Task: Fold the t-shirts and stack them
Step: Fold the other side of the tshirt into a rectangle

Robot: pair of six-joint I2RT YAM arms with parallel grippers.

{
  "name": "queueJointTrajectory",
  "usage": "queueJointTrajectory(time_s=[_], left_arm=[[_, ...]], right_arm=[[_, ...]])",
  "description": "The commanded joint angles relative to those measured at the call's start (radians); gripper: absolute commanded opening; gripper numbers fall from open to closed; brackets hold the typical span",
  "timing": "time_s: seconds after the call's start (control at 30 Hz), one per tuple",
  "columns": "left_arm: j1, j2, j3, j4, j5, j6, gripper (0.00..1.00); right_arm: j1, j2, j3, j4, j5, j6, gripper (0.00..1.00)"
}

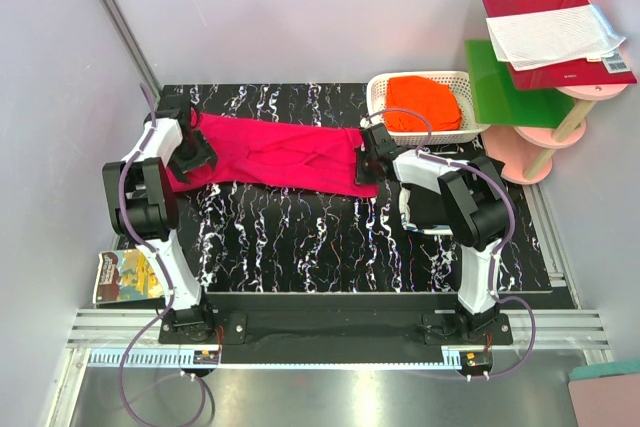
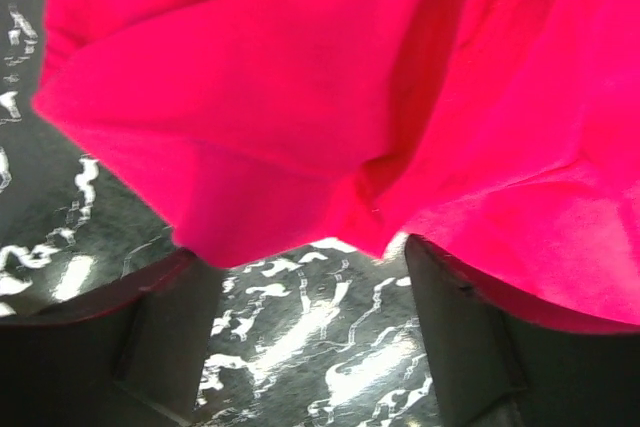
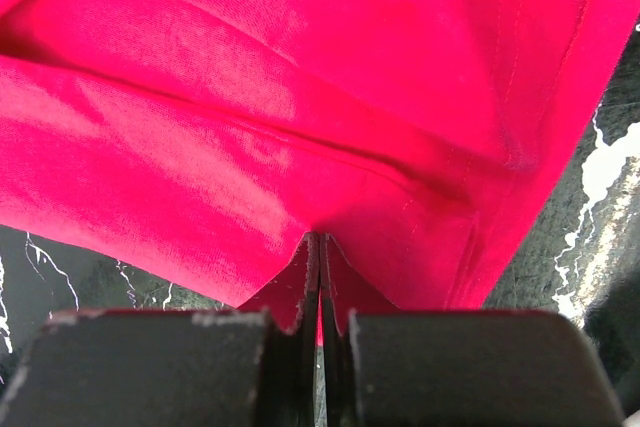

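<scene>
A magenta-pink t-shirt (image 1: pixel 280 155) lies stretched in a long band across the back of the black marbled table (image 1: pixel 330 237). My right gripper (image 1: pixel 365 162) is at its right end. In the right wrist view this gripper (image 3: pixel 320 242) is shut, with a fold of the pink cloth (image 3: pixel 300 97) pinched between its fingertips. My left gripper (image 1: pixel 192 157) is at the shirt's left end. In the left wrist view it (image 2: pixel 305 262) stands open with bare table between the fingers, and the pink cloth (image 2: pixel 330 87) hangs over the tips. A bright orange t-shirt (image 1: pixel 423 104) lies bunched in the white basket (image 1: pixel 376 95).
The basket stands at the table's back right corner. Right of it, a pink tiered stand (image 1: pixel 540 142) holds a green board (image 1: pixel 500 82) and a red booklet with white paper (image 1: pixel 555 37). A printed leaflet (image 1: pixel 125 277) lies off the table's front left edge.
</scene>
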Motion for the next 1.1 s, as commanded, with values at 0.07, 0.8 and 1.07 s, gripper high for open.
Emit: queueJointTrajectory(time_s=[0.07,0.8,1.07], left_arm=[[0.005,0.025,0.041,0.068,0.056,-0.030,0.64],[0.004,-0.034,-0.086,0.150,0.179,-0.055,0.34],[0.004,-0.055,-0.115,0.150,0.136,-0.061,0.00]], right_arm=[[0.007,0.003,0.027,0.008,-0.009,-0.009,0.00],[0.009,0.009,0.016,0.009,-0.015,-0.003,0.00],[0.009,0.018,0.019,0.009,-0.020,-0.001,0.00]])
